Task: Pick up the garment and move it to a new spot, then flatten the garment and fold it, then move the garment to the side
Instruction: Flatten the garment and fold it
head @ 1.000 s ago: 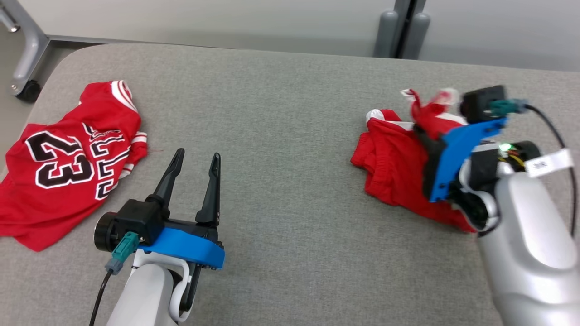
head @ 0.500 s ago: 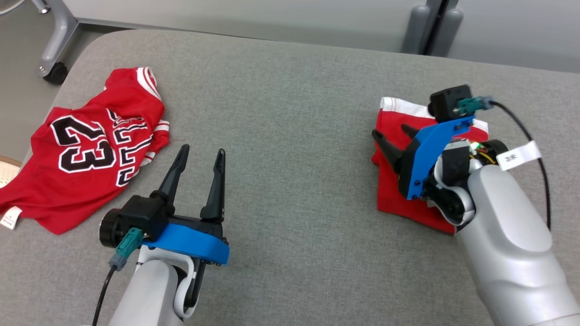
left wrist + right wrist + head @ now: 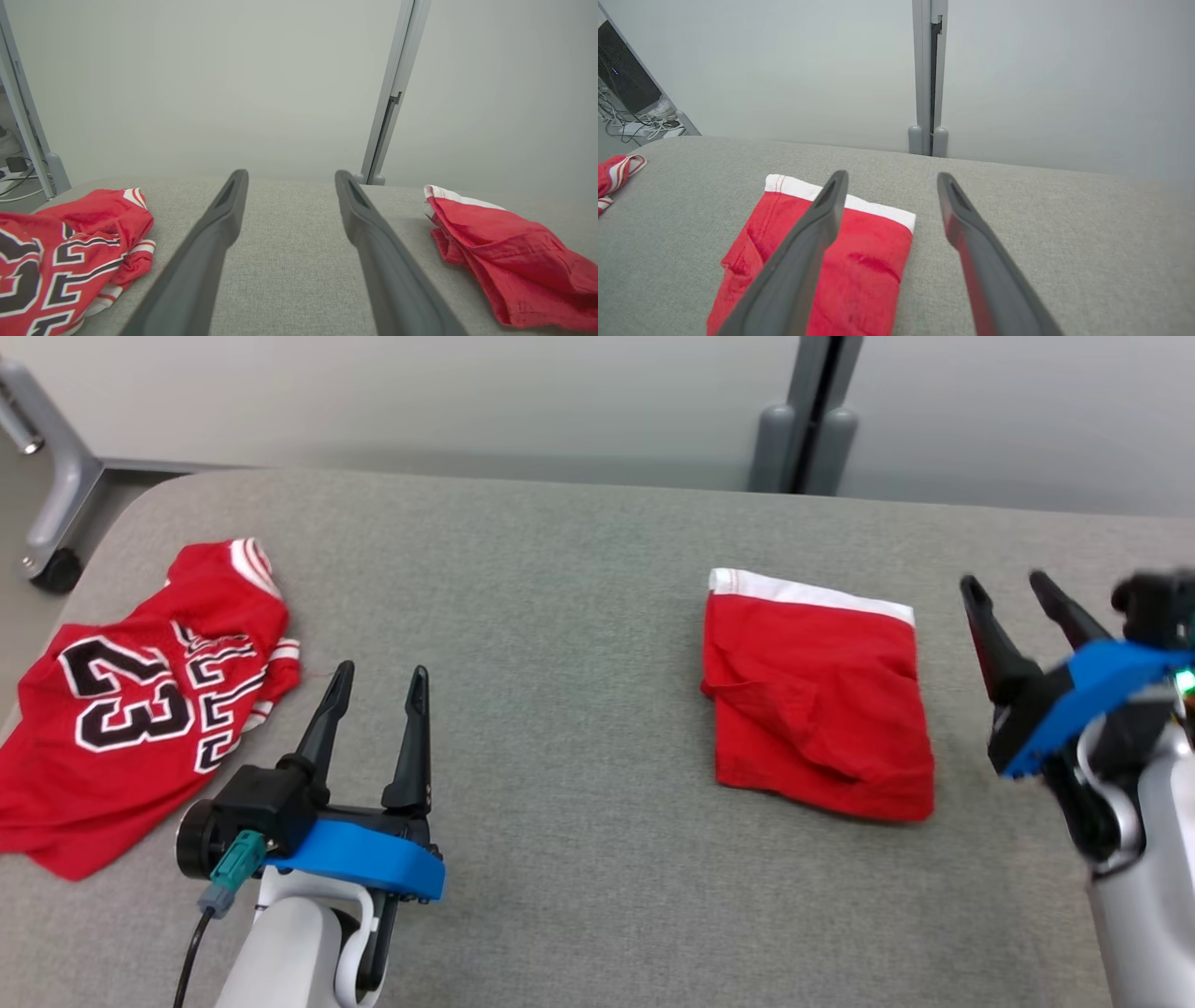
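Observation:
The garment, red shorts with a white waistband [image 3: 817, 709], lies folded into a rough square on the right half of the grey table [image 3: 560, 616]; the left wrist view has it at the right [image 3: 504, 252] and the right wrist view at the lower left [image 3: 840, 266]. My right gripper [image 3: 1008, 586] hovers open just right of the shorts, apart from them, nothing between its fingers [image 3: 817, 224]. At the lower left my left gripper [image 3: 381, 674] stands open and empty over bare table, its fingers [image 3: 219, 219] pointing away from me.
A crumpled red jersey with number 23 [image 3: 140, 700] lies at the table's left edge [image 3: 70, 252]. A caster wheel on a metal leg [image 3: 51, 569] stands off the far left corner. A grey post [image 3: 803, 448] rises behind the table's back edge.
My right gripper let go of the shorts and drew back to the right, open. The shorts now lie flat and folded. The head camera shifted; the left arm kept still.

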### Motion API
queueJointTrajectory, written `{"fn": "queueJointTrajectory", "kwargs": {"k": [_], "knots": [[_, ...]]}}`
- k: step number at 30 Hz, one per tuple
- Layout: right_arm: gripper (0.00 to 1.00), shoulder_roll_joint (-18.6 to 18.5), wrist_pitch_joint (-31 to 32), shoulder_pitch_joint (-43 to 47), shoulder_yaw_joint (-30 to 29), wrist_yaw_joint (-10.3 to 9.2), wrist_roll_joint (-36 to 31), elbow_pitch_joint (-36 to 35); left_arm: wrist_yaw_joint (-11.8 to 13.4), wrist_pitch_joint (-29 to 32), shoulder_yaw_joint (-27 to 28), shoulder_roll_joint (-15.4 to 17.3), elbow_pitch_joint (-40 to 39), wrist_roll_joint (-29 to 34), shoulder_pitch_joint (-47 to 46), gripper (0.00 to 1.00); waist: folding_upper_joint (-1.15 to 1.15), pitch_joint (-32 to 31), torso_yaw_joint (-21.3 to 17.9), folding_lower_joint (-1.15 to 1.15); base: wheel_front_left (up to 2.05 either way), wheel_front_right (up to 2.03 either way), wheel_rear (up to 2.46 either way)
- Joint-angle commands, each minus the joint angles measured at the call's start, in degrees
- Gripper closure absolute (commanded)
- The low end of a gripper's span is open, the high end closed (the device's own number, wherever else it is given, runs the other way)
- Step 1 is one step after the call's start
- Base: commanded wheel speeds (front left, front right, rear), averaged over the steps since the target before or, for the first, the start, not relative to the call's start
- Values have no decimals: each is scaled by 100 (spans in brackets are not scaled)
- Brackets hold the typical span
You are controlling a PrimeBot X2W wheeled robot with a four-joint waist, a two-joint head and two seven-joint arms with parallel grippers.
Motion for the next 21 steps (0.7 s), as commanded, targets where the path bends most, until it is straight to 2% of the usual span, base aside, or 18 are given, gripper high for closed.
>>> {"fn": "queueJointTrajectory", "kwargs": {"k": [1,7,13,14,15,16,17,21], "knots": [[0,24,-139,272,-71,3,-152,-131,-18,-27,31,26,-26,21,88,0,0,-91,-116,0,0,0,0],[0,304,-477,943,-10,3,-494,-242,-3,-27,173,50,-102,49,206,0,0,-106,-330,0,0,0,0],[0,608,-682,670,467,3,-789,284,-7,-27,162,76,-114,101,117,0,0,21,-334,0,0,0,0],[25,646,-664,601,568,3,-836,435,-8,-27,145,83,-105,114,84,0,0,45,-315,0,0,0,0],[57,685,-661,532,693,3,-889,576,-9,-27,133,89,-94,114,50,0,0,65,-294,0,0,0,0],[96,726,-692,451,802,3,-929,715,-10,-27,118,87,-83,122,15,0,0,86,-267,0,0,0,0],[100,755,-701,363,924,3,-987,868,-11,-27,111,91,-71,128,-8,0,0,99,-248,0,0,0,0],[100,894,-739,67,1481,3,-1071,1384,-13,-27,79,97,-49,132,-71,0,0,131,-181,0,0,0,0]]}}
